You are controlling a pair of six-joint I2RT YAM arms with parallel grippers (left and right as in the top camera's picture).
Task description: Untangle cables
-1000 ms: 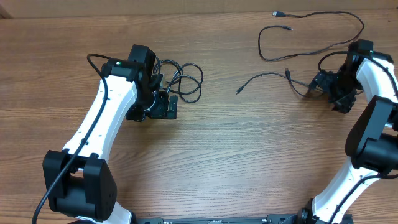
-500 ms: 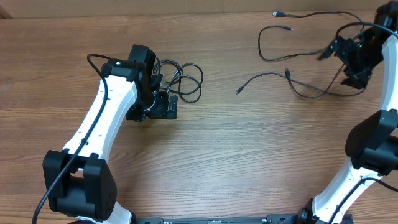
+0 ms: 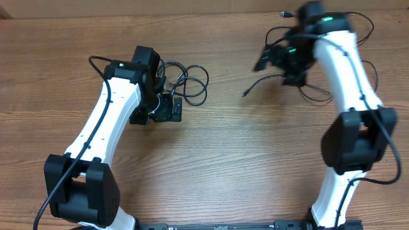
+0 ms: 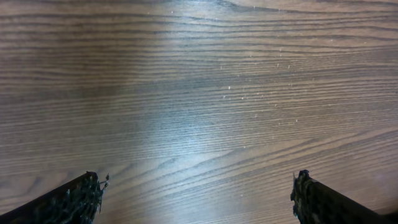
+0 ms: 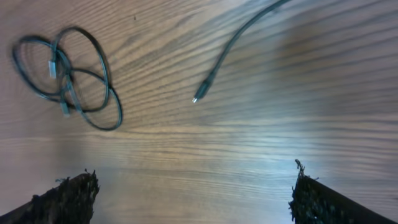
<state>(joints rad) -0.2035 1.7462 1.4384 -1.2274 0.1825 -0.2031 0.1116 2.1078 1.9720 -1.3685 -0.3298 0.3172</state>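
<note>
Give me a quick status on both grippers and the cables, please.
Left gripper open, empty, above table. Right gripper open, empty. Coiled bundle tangled; loose strand apart from it. No obstruction seen.

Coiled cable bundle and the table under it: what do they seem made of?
Coiled cable bundle: thin black cord, likely a rubber or plastic jacket, matte; it lies in soft loops. Its small plugs look pale, maybe metal. Table: brown wood grain, smooth, semi-gloss by the pale glare; solid wood or laminate, cannot tell.
</note>
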